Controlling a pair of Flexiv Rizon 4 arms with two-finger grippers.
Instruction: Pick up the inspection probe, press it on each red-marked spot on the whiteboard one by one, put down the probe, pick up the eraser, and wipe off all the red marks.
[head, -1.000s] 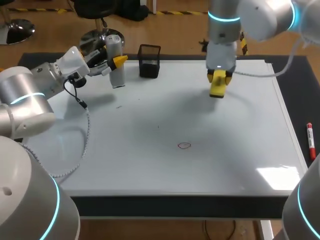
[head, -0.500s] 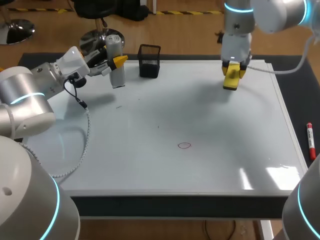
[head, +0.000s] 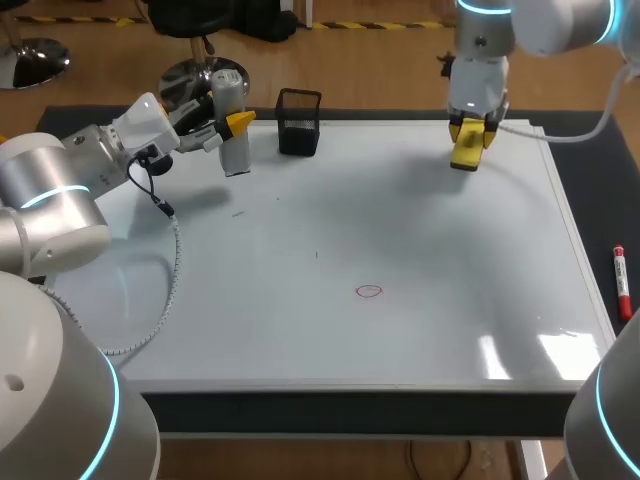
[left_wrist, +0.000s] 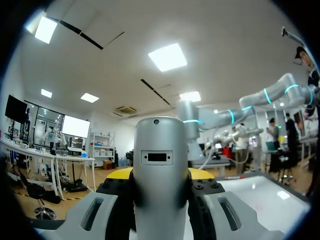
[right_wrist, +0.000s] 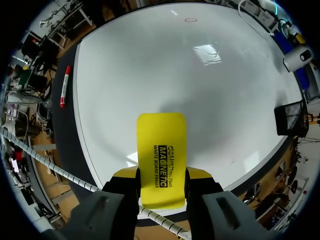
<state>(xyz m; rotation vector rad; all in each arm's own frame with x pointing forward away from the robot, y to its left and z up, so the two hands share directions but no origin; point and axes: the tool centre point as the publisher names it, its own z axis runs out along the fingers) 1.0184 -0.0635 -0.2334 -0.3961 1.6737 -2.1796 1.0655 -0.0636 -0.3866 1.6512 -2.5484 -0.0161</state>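
1 silver cylindrical probe (left_wrist: 160, 142) in left claw (left_wrist: 160, 175); yellow eraser (right_wrist: 161, 135) in right claw (right_wrist: 162, 174).

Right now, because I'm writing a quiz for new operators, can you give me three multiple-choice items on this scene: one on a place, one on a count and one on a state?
1. Where does the red marker lie relative to the whiteboard?
A at its middle
B on the dark mat off its right edge
C against its far-left corner

2. Count each red mark on the board.
A one
B three
C five

3. What state is the right hand in?
A open and empty
B shut on a probe
C shut on the yellow eraser

Answers:
1. B: the marker rests on the mat beside the board.
2. A: only a single red ring shows.
3. C: both fingers clamp the eraser's sides.
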